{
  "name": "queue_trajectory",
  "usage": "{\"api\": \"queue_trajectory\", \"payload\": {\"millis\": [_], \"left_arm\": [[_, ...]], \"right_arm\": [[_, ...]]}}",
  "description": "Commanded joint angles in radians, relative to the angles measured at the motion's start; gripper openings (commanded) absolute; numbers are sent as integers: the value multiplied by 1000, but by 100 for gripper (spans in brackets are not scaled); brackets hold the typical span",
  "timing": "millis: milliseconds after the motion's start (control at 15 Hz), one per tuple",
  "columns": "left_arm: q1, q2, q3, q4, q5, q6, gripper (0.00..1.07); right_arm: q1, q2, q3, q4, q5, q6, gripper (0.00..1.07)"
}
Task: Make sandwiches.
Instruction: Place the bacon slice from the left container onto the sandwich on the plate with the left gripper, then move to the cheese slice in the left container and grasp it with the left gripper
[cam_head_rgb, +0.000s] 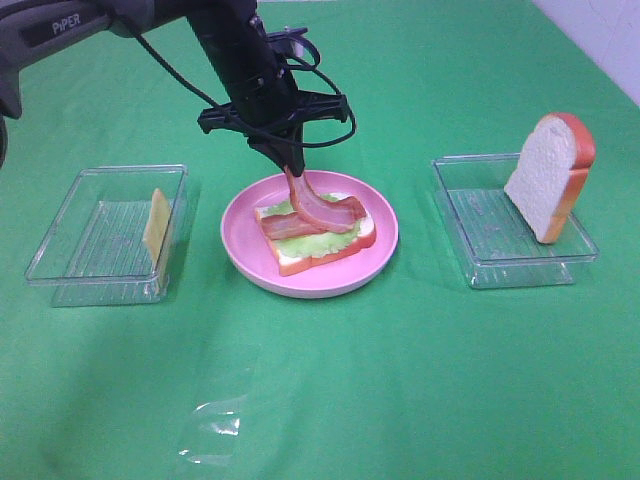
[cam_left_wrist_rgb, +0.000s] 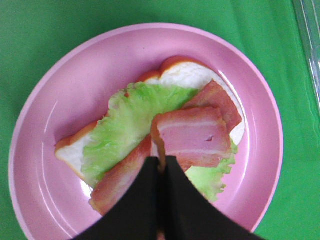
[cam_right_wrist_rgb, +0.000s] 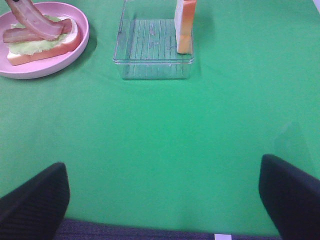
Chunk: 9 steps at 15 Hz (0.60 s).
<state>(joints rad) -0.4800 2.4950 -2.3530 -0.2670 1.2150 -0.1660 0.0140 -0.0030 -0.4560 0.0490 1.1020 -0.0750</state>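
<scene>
On the pink plate (cam_head_rgb: 245, 250) lies a bread slice (cam_head_rgb: 315, 257) topped with pale green lettuce (cam_head_rgb: 322, 239) and a bacon strip (cam_head_rgb: 285, 226). My left gripper (cam_head_rgb: 291, 166) is shut on the end of a second bacon strip (cam_head_rgb: 318, 205), whose free end rests on the stack. In the left wrist view the gripper (cam_left_wrist_rgb: 162, 167) pinches that strip (cam_left_wrist_rgb: 192, 137) over the lettuce (cam_left_wrist_rgb: 127, 125). A yellow cheese square (cam_head_rgb: 156, 226) leans in the left tray (cam_head_rgb: 60, 240). Another bread slice (cam_head_rgb: 550, 175) leans in the right tray (cam_head_rgb: 480, 225). My right gripper (cam_right_wrist_rgb: 162, 197) is open above bare cloth.
A crumpled clear plastic film (cam_head_rgb: 215, 425) lies on the green cloth near the front. The right wrist view shows the plate (cam_right_wrist_rgb: 75, 47) and right tray (cam_right_wrist_rgb: 150, 47) ahead. A pale wall edge (cam_head_rgb: 610, 35) is at the back right.
</scene>
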Motion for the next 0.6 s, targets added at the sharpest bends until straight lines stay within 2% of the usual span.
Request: {"api": "queue_trajectory", "payload": {"millis": [67, 133, 200, 267, 600], "left_arm": [[-2, -3, -1, -3, 102, -5, 2], [-2, -3, -1, -3, 102, -5, 14], [-2, -12, -1, -3, 102, -4, 74], [-2, -19, -2, -6, 99, -3, 101], [-2, -52, -3, -10, 103, 3, 101]], "right_arm": [[-1, -32, 3, 2, -4, -6, 98], [-1, -32, 3, 2, -4, -6, 98], [-1, -32, 3, 2, -4, -6, 98], [-1, -32, 3, 2, -4, -6, 98], [-1, -32, 3, 2, -4, -6, 98]]}}
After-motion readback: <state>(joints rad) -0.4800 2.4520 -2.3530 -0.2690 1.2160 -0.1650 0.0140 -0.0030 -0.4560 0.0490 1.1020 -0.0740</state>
